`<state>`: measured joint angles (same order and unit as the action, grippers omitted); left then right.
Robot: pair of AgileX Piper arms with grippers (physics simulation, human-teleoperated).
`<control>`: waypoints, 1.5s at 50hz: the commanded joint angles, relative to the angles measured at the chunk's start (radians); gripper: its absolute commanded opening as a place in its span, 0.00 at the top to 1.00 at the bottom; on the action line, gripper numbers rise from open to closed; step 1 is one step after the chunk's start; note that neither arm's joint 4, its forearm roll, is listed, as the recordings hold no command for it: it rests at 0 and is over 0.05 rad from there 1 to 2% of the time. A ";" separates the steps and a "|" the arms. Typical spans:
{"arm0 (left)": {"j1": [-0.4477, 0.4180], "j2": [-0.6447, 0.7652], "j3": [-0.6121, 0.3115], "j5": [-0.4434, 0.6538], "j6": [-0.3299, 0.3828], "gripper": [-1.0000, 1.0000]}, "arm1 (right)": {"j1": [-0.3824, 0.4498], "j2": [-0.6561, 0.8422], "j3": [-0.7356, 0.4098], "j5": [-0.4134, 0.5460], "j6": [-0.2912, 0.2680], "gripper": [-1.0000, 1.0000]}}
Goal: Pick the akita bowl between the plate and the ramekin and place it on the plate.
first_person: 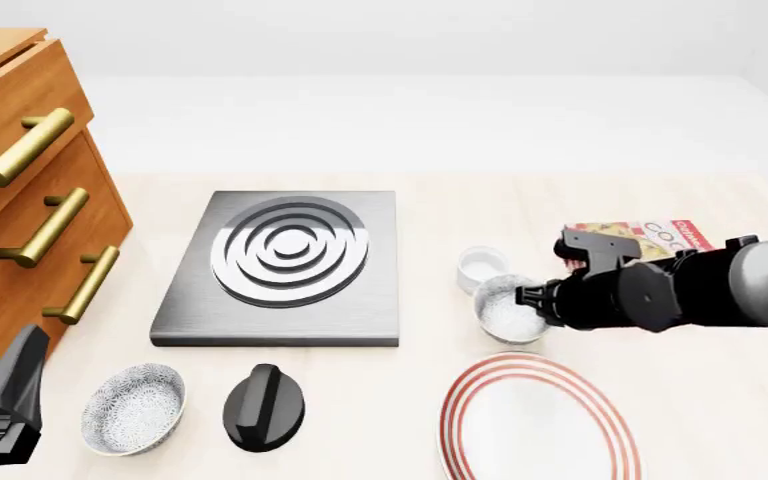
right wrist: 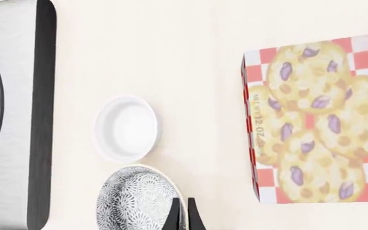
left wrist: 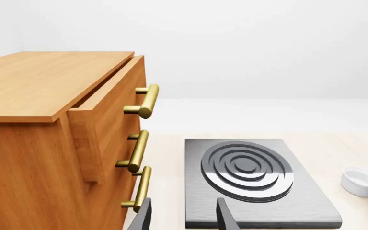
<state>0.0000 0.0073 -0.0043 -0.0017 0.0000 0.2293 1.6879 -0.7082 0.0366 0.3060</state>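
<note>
The akita bowl (first_person: 508, 311), speckled white and grey inside, sits between the small white ramekin (first_person: 480, 268) and the red-ringed plate (first_person: 539, 420). My right gripper (first_person: 531, 297) reaches in from the right to the bowl's right rim. In the right wrist view its fingertips (right wrist: 175, 216) stand very close together across the rim of the bowl (right wrist: 136, 201), one inside and one outside, beside the ramekin (right wrist: 126, 128). I cannot tell whether the bowl is off the table. My left gripper (first_person: 4, 400) hangs open and empty at the near left, its fingers (left wrist: 225, 216) wide apart.
A second speckled bowl (first_person: 133, 407) and a black knob (first_person: 264, 406) lie near the front left. A steel stove plate (first_person: 285, 266) fills the middle. A wooden drawer cabinet (first_person: 24, 200) stands at the left, and a cookie box (first_person: 640, 238) lies behind my right arm.
</note>
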 commanded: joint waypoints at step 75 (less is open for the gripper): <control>0.000 0.000 0.000 0.000 0.000 0.00 | 0.111 -0.661 0.025 0.510 -0.066 1.00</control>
<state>0.0000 0.0073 -0.0043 -0.0017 0.0000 0.3251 1.1065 -0.7031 0.4878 0.2375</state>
